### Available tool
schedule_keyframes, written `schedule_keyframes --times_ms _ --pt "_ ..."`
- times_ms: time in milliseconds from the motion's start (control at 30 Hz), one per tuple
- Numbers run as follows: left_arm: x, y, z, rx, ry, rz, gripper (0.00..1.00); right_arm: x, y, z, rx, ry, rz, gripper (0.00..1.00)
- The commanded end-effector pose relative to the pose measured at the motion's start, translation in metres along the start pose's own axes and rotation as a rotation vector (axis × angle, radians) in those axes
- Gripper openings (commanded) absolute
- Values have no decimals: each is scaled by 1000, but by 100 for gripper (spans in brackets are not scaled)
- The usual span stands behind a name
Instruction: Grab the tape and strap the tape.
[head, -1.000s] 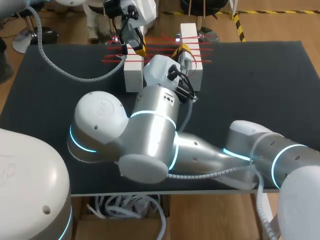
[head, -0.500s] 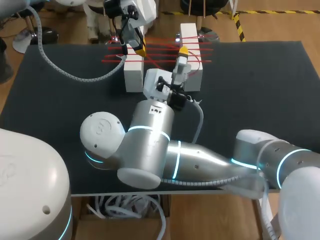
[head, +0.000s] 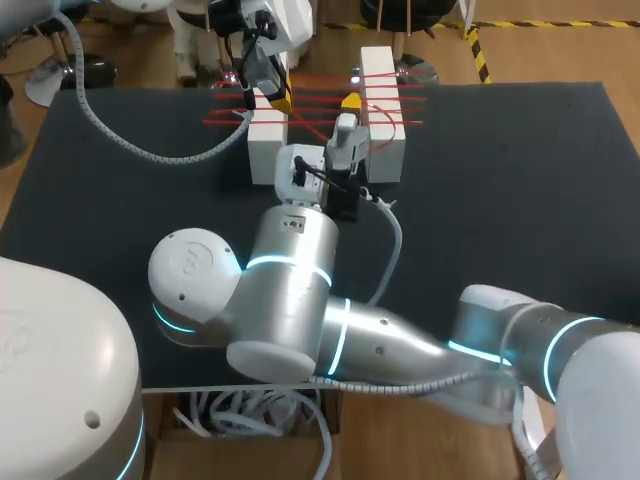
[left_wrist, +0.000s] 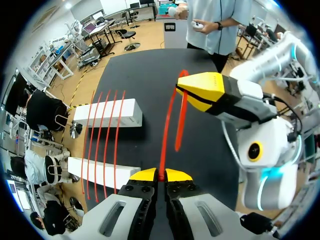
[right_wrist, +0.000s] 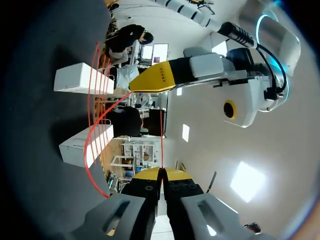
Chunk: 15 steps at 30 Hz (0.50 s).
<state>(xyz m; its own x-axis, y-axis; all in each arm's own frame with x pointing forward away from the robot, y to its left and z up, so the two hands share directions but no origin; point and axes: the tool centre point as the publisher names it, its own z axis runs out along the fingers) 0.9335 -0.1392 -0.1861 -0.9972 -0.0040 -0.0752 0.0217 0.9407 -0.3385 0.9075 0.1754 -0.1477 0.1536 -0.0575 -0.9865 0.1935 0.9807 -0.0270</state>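
Thin red tape (head: 318, 78) runs in several strands across two white blocks, the left block (head: 265, 145) and the right block (head: 383, 125), at the table's far middle. My left gripper (head: 272, 92) hangs over the left block, shut on the tape (left_wrist: 169, 125), which rises from between its tips. My right gripper (head: 347, 103) stands over the gap by the right block, shut on a tape strand (right_wrist: 161, 135). In the left wrist view the right gripper (left_wrist: 202, 91) is ahead, with a red loop at its tip. In the right wrist view the left gripper (right_wrist: 159, 76) is ahead.
The black table (head: 520, 170) lies bare around the two blocks. My right arm's big silver links (head: 290, 300) cover the near middle of the table. The left arm's white hose (head: 130, 145) crosses the far left.
My right arm has swung and turned its wrist; its gripper has moved a little left, off the right block towards the gap. The left gripper has stayed put.
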Motion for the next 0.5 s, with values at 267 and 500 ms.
schedule_keyframes --times_ms 267,500 --pt "0 -1 -1 -5 1 -2 0 -2 14 7 21 2 -52 0" --pt "0 -1 -1 -5 1 -2 0 4 19 8 14 -11 -66 0"
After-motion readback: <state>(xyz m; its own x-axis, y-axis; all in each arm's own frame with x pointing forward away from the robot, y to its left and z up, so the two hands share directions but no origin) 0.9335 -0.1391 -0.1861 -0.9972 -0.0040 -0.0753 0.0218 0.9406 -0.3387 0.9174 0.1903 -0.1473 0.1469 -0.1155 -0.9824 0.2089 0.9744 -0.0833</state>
